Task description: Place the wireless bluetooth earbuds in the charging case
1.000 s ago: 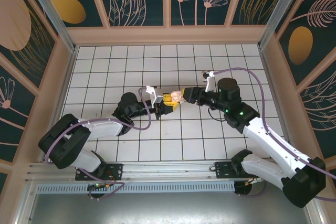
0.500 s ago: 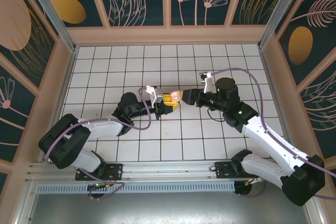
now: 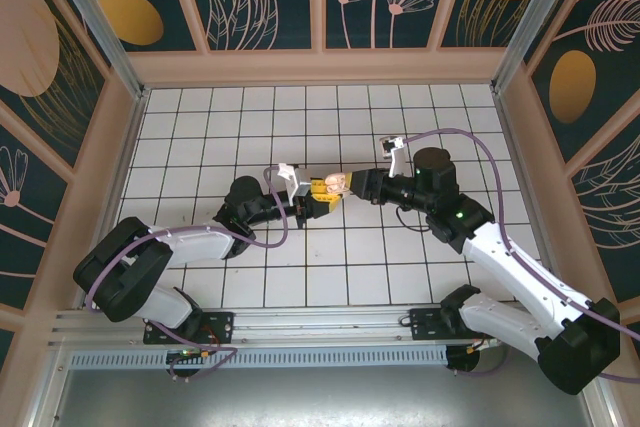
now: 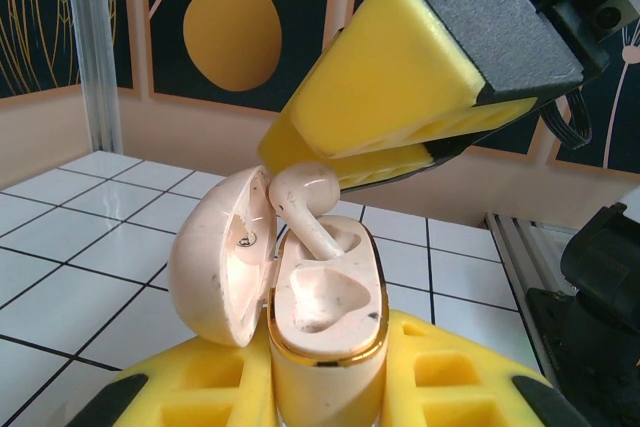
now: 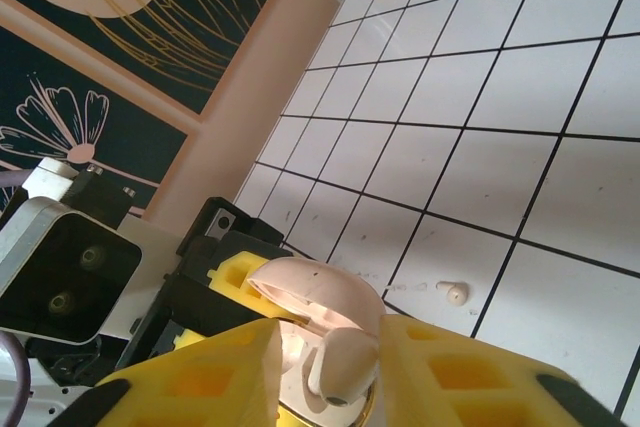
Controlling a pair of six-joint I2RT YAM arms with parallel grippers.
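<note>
One bud going in, one socket left to fill!
The left gripper had its jaws clamped on the charging case, lower centre of the left wrist view, lid swung open to the left. The right gripper was narrow around the earbud, pinching or just touching, I couldn't tell. Its stem was down in the far socket. The near socket lay empty: about halfway, I'd judge.
</note>
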